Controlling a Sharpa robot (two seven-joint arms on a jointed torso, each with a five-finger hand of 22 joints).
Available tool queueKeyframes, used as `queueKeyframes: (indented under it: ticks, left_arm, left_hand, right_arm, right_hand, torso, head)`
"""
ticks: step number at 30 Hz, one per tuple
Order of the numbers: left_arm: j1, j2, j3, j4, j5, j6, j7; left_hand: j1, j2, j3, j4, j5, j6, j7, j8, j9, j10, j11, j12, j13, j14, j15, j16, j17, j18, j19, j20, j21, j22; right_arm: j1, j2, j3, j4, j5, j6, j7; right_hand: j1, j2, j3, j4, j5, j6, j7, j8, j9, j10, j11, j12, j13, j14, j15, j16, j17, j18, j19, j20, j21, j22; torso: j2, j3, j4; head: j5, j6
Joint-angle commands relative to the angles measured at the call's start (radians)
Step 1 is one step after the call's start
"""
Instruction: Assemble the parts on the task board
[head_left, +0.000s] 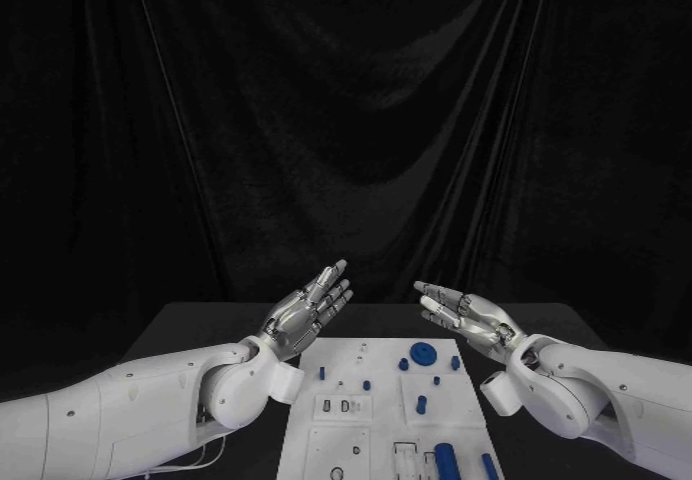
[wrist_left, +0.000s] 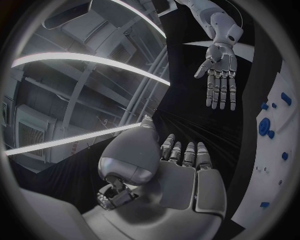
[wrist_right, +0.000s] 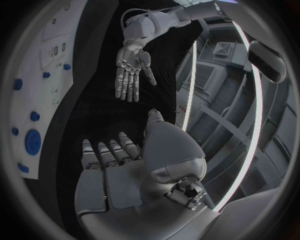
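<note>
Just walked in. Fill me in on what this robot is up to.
Nothing is being handled yet. The left robot hand and the right robot hand are both raised above the far end of the white task board, fingers apart and holding nothing. The blue parts lie on the board, untouched.

Head camera looks down from above at the task board; each wrist camera sits close behind its own palm, facing the opposite hand; all share the board
</note>
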Motion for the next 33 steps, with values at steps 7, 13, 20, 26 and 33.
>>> queueKeyframes:
  ticks: [7, 13, 20, 26, 33]
  left_arm:
    - [-0.004, -0.025, 0.001, -0.006, -0.056, 0.022, 0.030]
    - [-0.005, -0.052, 0.001, 0.000, -0.059, 0.012, 0.038]
    - [-0.005, -0.089, 0.001, 0.009, -0.114, -0.009, 0.060]
    - [-0.004, -0.133, 0.001, 0.042, -0.133, -0.036, 0.076]
    - [0.001, -0.175, 0.001, 0.083, -0.138, -0.064, 0.089]
  left_hand:
    - [0.038, 0.000, 0.019, -0.001, 0.056, 0.011, 0.003, 0.005, 0.001, 0.000, 0.010, -0.007, -0.001, 0.000, -0.049, -0.004, -0.001, 0.012, 0.002, 0.032, -0.006, -0.002]
    - [0.057, 0.000, 0.025, 0.000, 0.081, 0.022, 0.006, 0.007, 0.003, 0.000, 0.013, -0.007, -0.001, 0.000, -0.029, -0.004, -0.001, 0.013, 0.002, 0.053, -0.006, -0.002]
    - [0.069, 0.000, 0.028, 0.001, 0.100, 0.036, 0.011, 0.008, 0.004, 0.000, 0.017, -0.007, -0.001, 0.000, -0.005, -0.004, -0.001, 0.013, 0.002, 0.077, -0.006, -0.002]
    - [0.078, -0.005, 0.026, 0.001, 0.102, 0.044, 0.013, 0.009, 0.004, 0.003, 0.019, -0.006, 0.000, 0.000, 0.016, -0.004, -0.001, 0.014, 0.002, 0.097, -0.006, -0.002]
    - [0.083, -0.007, 0.023, 0.001, 0.105, 0.053, 0.014, 0.010, 0.005, 0.007, 0.021, -0.004, 0.001, 0.000, 0.037, -0.004, -0.001, 0.014, 0.002, 0.118, -0.006, -0.002]
  right_arm:
    - [0.031, 0.013, 0.001, -0.038, -0.519, -0.101, -0.104]
    - [0.070, 0.022, 0.001, -0.046, -0.788, -0.130, -0.195]
    - [0.120, 0.043, 0.001, -0.042, -1.106, -0.133, -0.312]
    - [0.155, 0.063, 0.001, -0.034, -1.294, -0.121, -0.375]
    - [0.178, 0.070, 0.001, -0.010, -1.376, -0.093, -0.423]
  right_hand:
    - [0.135, -0.015, 0.042, -0.112, 0.039, 0.130, 0.060, 0.015, 0.009, 0.090, 0.052, 0.011, 0.010, 0.456, 0.071, 0.086, 0.053, -0.076, 0.434, -0.005, 0.181, 0.072]
    - [0.206, -0.041, 0.118, -0.193, -0.026, 0.257, 0.061, 0.032, 0.020, 0.319, 0.093, 0.044, 0.031, 0.873, -0.018, 0.157, 0.088, 0.007, 0.754, -0.015, 0.232, 0.071]
    - [0.195, -0.086, 0.157, -0.207, -0.108, 0.505, 0.014, 0.072, 0.041, 0.714, 0.059, 0.103, 0.057, 1.126, -0.096, 0.195, 0.127, 0.011, 1.001, -0.090, 0.254, 0.065]
    - [0.201, -0.115, 0.187, -0.220, -0.130, 0.591, -0.016, 0.069, 0.053, 0.885, -0.002, 0.104, 0.058, 1.360, -0.176, 0.218, 0.172, 0.012, 1.222, -0.170, 0.289, 0.074]
    - [0.189, -0.139, 0.219, -0.224, -0.135, 0.601, -0.047, 0.031, 0.057, 0.965, -0.036, 0.068, 0.056, 1.470, -0.230, 0.433, 0.311, 0.009, 1.377, -0.229, 0.384, 0.133]
  torso:
    - [0.000, -0.0001, 0.0000]
    - [0.001, 0.0000, 0.0000]
    - [0.005, -0.0012, 0.0008]
    - [0.017, -0.0050, 0.0020]
    - [0.037, -0.0070, 0.0037]
  head:
    - [0.020, -0.043]
    - [0.021, -0.087]
    - [0.018, -0.152]
    - [0.014, -0.203]
    - [0.004, -0.230]
